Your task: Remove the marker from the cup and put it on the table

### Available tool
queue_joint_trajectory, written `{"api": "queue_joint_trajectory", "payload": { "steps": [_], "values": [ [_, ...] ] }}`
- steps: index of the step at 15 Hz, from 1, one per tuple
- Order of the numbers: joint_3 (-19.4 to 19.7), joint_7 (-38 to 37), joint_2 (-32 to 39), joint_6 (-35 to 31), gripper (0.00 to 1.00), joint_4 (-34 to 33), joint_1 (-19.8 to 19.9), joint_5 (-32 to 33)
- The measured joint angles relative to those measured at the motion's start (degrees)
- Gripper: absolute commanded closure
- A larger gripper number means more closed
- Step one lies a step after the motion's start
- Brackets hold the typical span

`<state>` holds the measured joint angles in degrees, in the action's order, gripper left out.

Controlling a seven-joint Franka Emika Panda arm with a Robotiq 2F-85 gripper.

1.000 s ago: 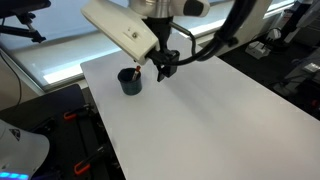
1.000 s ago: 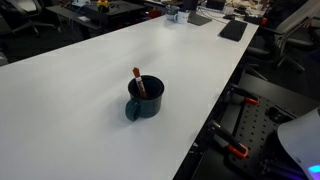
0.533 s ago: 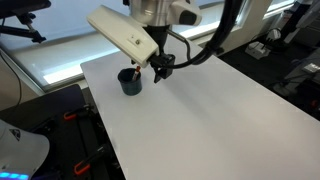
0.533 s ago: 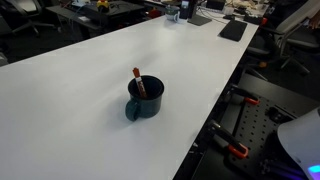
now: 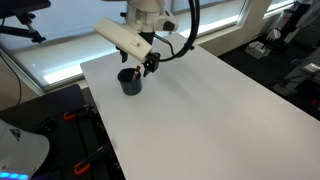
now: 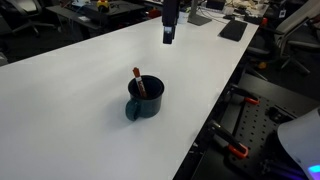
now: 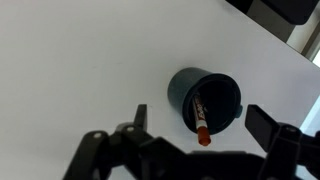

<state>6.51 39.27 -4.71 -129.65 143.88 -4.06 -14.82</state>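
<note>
The dark blue cup (image 6: 146, 100) stands upright near the edge of the white table (image 6: 90, 70). It also shows in an exterior view (image 5: 130, 81) and the wrist view (image 7: 205, 98). The reddish marker (image 7: 199, 120) leans inside it, its tip sticking above the rim (image 6: 138, 82). My gripper (image 7: 205, 125) (image 5: 150, 65) is open and empty, hovering above the cup with a finger on each side of it in the wrist view. In an exterior view it hangs just above and beside the cup; in the other, its tip enters from the top (image 6: 170, 25).
The cup sits close to the table's corner and edges (image 5: 95, 100). Desks with office clutter (image 6: 205, 12) stand beyond the far end. Red-handled clamps (image 6: 238, 150) lie below the table's side.
My gripper has moved toward the cup, from beside it to nearly over it, and its tip has come into the close exterior view. Cup and marker have not moved.
</note>
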Motion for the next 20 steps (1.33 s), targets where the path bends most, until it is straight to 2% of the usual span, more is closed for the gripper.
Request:
{"api": "queue_joint_trajectory", "payload": {
  "steps": [8, 11, 15, 20],
  "values": [
    [-0.9, 0.1, 0.7, 0.0, 0.00, -0.2, 0.7, 0.0],
    [-3.6, 0.1, 3.3, -1.6, 0.00, -1.1, 0.5, 0.0],
    [-8.1, -0.1, 9.6, -7.4, 0.00, -3.9, -0.4, 0.0],
    [-8.6, -0.2, 12.1, -7.9, 0.00, -5.8, -0.5, 0.0]
  ]
}}
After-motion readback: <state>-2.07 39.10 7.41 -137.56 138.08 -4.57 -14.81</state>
